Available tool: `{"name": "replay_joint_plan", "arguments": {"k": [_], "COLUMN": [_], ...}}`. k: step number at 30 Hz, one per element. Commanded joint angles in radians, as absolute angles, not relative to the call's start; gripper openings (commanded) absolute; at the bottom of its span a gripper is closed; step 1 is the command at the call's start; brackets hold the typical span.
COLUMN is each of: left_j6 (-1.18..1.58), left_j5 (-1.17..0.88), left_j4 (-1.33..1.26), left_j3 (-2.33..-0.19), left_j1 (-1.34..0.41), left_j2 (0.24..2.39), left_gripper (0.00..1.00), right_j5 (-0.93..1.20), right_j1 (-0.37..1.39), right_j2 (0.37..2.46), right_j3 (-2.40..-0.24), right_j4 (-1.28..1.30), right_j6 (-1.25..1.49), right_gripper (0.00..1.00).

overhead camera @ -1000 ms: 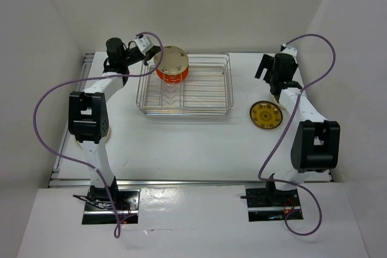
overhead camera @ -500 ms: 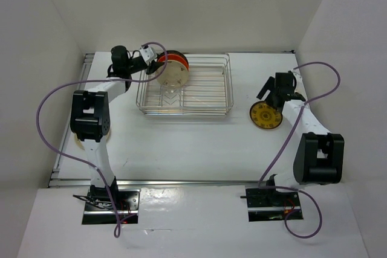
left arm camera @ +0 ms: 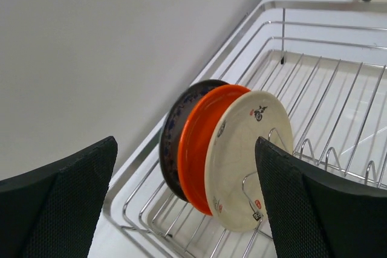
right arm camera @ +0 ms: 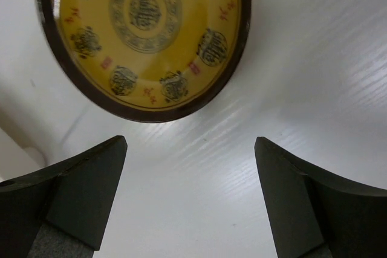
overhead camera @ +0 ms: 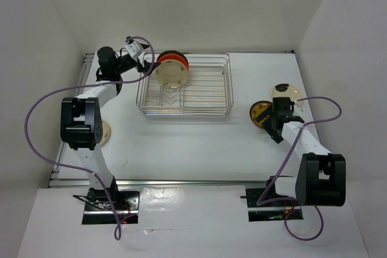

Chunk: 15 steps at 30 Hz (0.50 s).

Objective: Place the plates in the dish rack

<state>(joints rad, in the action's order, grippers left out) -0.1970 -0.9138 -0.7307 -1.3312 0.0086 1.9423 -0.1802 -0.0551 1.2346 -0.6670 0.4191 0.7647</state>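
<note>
The dish rack (overhead camera: 205, 89) stands at the back middle of the table. Three plates stand on edge at its left end: a dark patterned one (left arm camera: 172, 140), an orange one (left arm camera: 199, 131) and a cream one (left arm camera: 248, 161). My left gripper (overhead camera: 144, 63) hangs open just left of them, its fingers (left arm camera: 60, 203) apart and touching none of the plates. On the table to the right lies a yellow-gold plate (right arm camera: 145, 28). My right gripper (overhead camera: 272, 122) is open low over the table at that plate's near edge, with nothing between its fingers. Behind it lies a cream plate (overhead camera: 284, 90).
Another cream plate (overhead camera: 104, 132) lies on the table at the left, partly hidden by my left arm. The enclosure's white walls stand close on both sides. Most of the rack's wire slots (left arm camera: 326, 89) to the right of the standing plates hold nothing.
My left gripper opened and let go of the cream plate, which now stands in the rack, and drew back left. My right arm swung nearer and lower, to the yellow-gold plate.
</note>
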Motion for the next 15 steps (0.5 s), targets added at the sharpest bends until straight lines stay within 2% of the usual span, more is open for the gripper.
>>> {"name": "replay_joint_plan", "arguments": {"k": [1,6,9,15], "left_j6": [-0.063,-0.005,0.024,0.066], "left_j5": [-0.989,-1.035,-1.046,-1.057], "left_j4": [-0.885,-0.925,-0.966,-1.026], "left_j3": [-1.308,-1.266,-1.24,-1.221], "left_j1": [0.044,0.075,0.093,0.114], "left_j2": [1.856,1.818,1.796,1.796], "left_gripper": [1.0,1.0,1.0,1.0], "right_j5": [-0.187,-0.236,-0.288,-0.275], "right_j1": [-0.058,-0.058,-0.058,-0.058], "right_j2": [1.27,1.292,1.235,1.235], "right_j3": [-0.632,-0.595,-0.554,-0.578], "right_j4": [0.388,0.385,0.335,0.291], "right_j6": [0.86,0.942,0.952,0.93], "right_gripper": [0.94,0.94,0.95,0.95]}}
